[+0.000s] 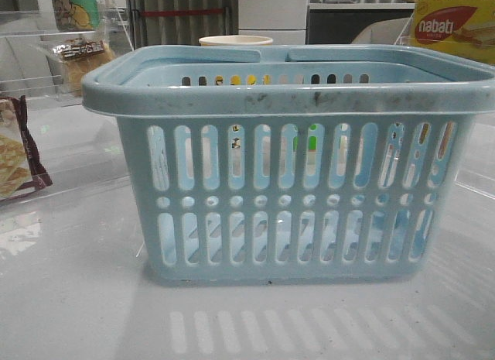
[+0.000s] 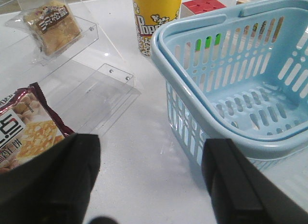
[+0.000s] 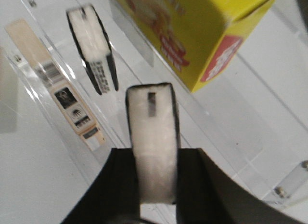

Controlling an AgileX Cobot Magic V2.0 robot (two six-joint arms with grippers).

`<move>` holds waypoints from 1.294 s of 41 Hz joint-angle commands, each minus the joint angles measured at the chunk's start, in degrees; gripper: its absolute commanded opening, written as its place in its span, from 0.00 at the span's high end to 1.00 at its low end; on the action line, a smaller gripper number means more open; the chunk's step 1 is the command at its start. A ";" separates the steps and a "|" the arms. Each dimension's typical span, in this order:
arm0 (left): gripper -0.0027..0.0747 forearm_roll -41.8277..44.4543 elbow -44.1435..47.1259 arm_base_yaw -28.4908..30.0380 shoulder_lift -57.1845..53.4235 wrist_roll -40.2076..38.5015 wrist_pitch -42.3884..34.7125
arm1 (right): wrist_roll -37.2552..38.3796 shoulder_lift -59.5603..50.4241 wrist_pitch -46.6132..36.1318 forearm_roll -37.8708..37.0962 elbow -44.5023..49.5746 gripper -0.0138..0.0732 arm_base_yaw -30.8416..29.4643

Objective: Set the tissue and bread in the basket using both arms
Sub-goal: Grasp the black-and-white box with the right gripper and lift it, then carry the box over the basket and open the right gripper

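The right gripper (image 3: pixel 153 185) is clamped on a small black-edged soft pack with a white face, the tissue (image 3: pixel 151 137), which stands upright between its 2 black fingers above a clear acrylic stand (image 3: pixel 240 137); a second similar black-and-white pack (image 3: pixel 94 48) and a yellow cardboard box with a red label (image 3: pixel 192 31) sit near it. The step in hand, as I judge it, is carrying this pack to the large light blue slotted plastic basket (image 1: pixel 294 104): the grip should stay firm, the pack should clear the yellow box and the thick rim, and release should come over the middle of the basket floor. The left gripper (image 2: pixel 149 185) hangs spread wide and empty over the white table (image 2: pixel 144 151), between the basket and a maroon-edged cracker packet (image 2: pixel 29 132). The clear packet of golden-brown bread with a printed label (image 2: pixel 52 26) lies on another clear stand (image 2: pixel 91 33), well apart from the left fingers; reaching it means passing over the crackers without catching them. From the front, both arms are out of sight, the basket wall hides its floor, and only slivers of colour show through the slots. A yellow popcorn cup (image 2: pixel 156 17) is cut off at the frame edge.
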 commanded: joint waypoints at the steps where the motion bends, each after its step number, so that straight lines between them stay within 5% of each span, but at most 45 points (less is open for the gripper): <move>1: 0.31 -0.82 -1.61 -0.45 0.03 0.18 -5.04 | -0.45 -8.49 -1.35 2.21 -2.19 0.68 2.01; 16: 0.31 -0.82 -1.61 -0.45 0.03 0.18 -5.04 | -0.45 -21.36 9.25 13.29 -2.13 0.68 18.28; 26: 0.31 -0.82 -1.61 -0.45 0.03 0.18 -5.04 | -0.45 -16.48 9.20 15.00 0.42 0.68 29.27; 35: 0.31 -0.82 -1.61 -0.45 0.03 0.18 -5.04 | -0.45 -7.75 9.81 15.25 1.59 0.67 31.69; 39: 0.31 -0.82 -1.61 -0.45 0.03 0.18 -5.04 | -0.70 -4.55 9.24 15.18 1.59 0.55 31.69; 45: 0.31 -0.82 -1.61 -0.45 0.03 0.18 -5.04 | -0.76 -2.12 8.64 15.10 1.49 0.23 31.69; 53: 0.31 -0.82 -1.61 -0.45 0.03 0.18 -5.04 | -5.97 -6.04 10.88 14.78 1.62 0.22 32.23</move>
